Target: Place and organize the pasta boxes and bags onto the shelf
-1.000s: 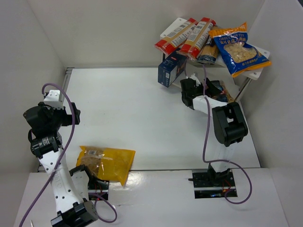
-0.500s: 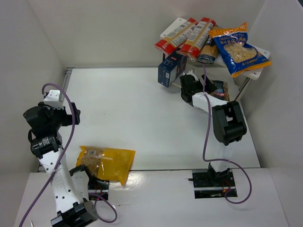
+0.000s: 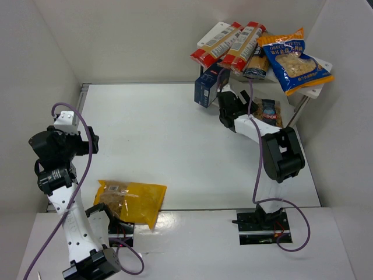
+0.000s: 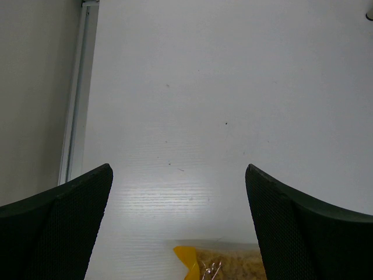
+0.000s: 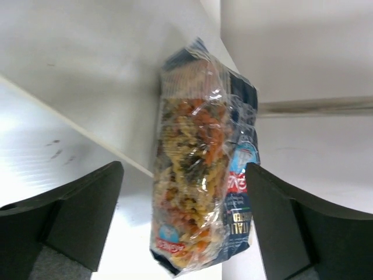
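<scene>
The white shelf stands at the back right. Two red-and-cream spaghetti boxes and the blue-and-orange bag lie on its top board. The navy box leans against its left side. The small clear spiral pasta bag lies on the lower board. My right gripper is open just left of it; in the right wrist view the bag sits free between the spread fingers. The yellow bag lies at front left. My left gripper is open behind and to the left of it, with the bag's corner showing.
A dark blue-and-gold pack lies on the top board just right of the spaghetti boxes. White walls close in the table on the left, back and right. The shelf's legs stand near the right wall.
My right gripper has drawn back to the left, away from the shelf, and the spiral pasta bag now shows lying free on the lower board. The left arm has not moved.
</scene>
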You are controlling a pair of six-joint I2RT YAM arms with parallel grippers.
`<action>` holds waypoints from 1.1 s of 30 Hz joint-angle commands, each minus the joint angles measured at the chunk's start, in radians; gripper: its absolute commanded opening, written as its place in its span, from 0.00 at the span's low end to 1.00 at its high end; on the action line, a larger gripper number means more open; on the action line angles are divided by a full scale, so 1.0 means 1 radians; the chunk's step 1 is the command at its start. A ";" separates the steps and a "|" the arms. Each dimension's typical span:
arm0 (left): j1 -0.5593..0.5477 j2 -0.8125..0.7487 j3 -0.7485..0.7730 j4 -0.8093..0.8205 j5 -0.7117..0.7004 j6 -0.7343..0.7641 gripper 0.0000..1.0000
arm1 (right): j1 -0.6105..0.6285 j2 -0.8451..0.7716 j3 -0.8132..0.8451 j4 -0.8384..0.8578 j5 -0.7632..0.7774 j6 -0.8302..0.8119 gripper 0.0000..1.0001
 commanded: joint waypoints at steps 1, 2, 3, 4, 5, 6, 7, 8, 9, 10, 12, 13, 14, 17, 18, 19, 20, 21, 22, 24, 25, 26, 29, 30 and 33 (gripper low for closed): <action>0.004 -0.012 -0.004 0.013 0.019 0.015 1.00 | 0.035 -0.080 0.000 0.085 -0.028 0.009 0.90; 0.004 -0.012 -0.004 0.013 0.010 0.015 1.00 | 0.035 -0.080 -0.010 0.085 -0.028 0.009 0.87; 0.004 -0.012 -0.004 0.013 0.010 0.015 1.00 | 0.048 -0.080 -0.010 0.085 -0.028 0.009 0.87; 0.004 -0.012 -0.004 0.013 0.010 0.015 1.00 | 0.060 -0.089 -0.021 0.076 -0.028 0.009 0.85; 0.004 -0.012 -0.004 0.013 0.010 0.015 1.00 | 0.060 -0.089 -0.021 0.076 -0.028 0.009 0.83; 0.004 -0.012 -0.004 0.013 0.010 0.015 1.00 | 0.071 -0.089 -0.030 0.076 -0.028 0.009 0.83; 0.004 -0.012 -0.004 0.013 0.010 0.015 1.00 | 0.080 -0.089 -0.041 0.076 -0.028 0.009 0.82; 0.004 -0.012 -0.004 0.013 0.010 0.015 1.00 | 0.080 -0.089 -0.041 0.076 -0.028 0.000 0.81; 0.004 -0.012 -0.004 0.013 0.010 0.015 1.00 | 0.080 -0.089 -0.062 0.076 -0.028 0.000 0.74; 0.004 -0.012 -0.004 0.013 0.010 0.015 1.00 | 0.080 -0.089 -0.072 0.090 -0.019 -0.017 0.70; 0.004 -0.012 -0.004 0.013 0.010 0.015 1.00 | 0.080 -0.089 -0.090 0.145 -0.003 -0.058 0.54; 0.004 -0.012 -0.004 0.013 0.010 0.015 1.00 | 0.080 -0.075 -0.101 0.159 -0.003 -0.069 0.34; 0.004 -0.012 -0.004 0.013 0.010 0.015 1.00 | 0.080 -0.062 -0.101 0.159 0.006 -0.069 0.23; 0.004 -0.021 -0.013 0.013 0.010 0.015 1.00 | 0.080 -0.028 -0.092 0.194 0.015 -0.087 0.00; 0.004 -0.021 -0.013 0.013 0.010 0.015 1.00 | 0.080 -0.028 -0.092 0.205 0.015 -0.105 0.00; 0.004 -0.021 -0.013 0.013 0.010 0.015 1.00 | 0.080 -0.016 -0.092 0.217 0.015 -0.115 0.00; 0.004 -0.021 -0.013 0.013 0.010 0.015 1.00 | 0.080 -0.015 -0.092 0.232 0.015 -0.125 0.00; 0.004 -0.021 -0.013 0.013 0.010 0.015 1.00 | 0.080 -0.003 -0.092 0.246 0.026 -0.141 0.00; 0.004 -0.021 -0.013 0.013 0.010 0.015 1.00 | 0.080 0.007 -0.092 0.283 0.026 -0.179 0.00; 0.004 -0.021 -0.013 0.013 0.010 0.015 1.00 | 0.071 0.018 -0.082 0.313 0.026 -0.219 0.00; 0.004 -0.021 -0.013 0.013 0.010 0.015 1.00 | 0.071 0.033 -0.082 0.342 0.026 -0.250 0.00; 0.004 -0.021 -0.013 0.013 0.010 0.015 1.00 | 0.071 0.043 -0.082 0.358 0.026 -0.268 0.00; 0.004 -0.021 -0.013 0.013 0.001 0.015 1.00 | 0.049 0.072 -0.091 0.437 0.026 -0.336 0.00; 0.004 -0.021 -0.013 0.022 0.001 0.015 1.00 | 0.037 0.081 -0.092 0.458 0.026 -0.351 0.00; 0.004 -0.021 -0.013 0.022 0.001 0.015 1.00 | 0.013 0.090 -0.105 0.530 0.026 -0.414 0.00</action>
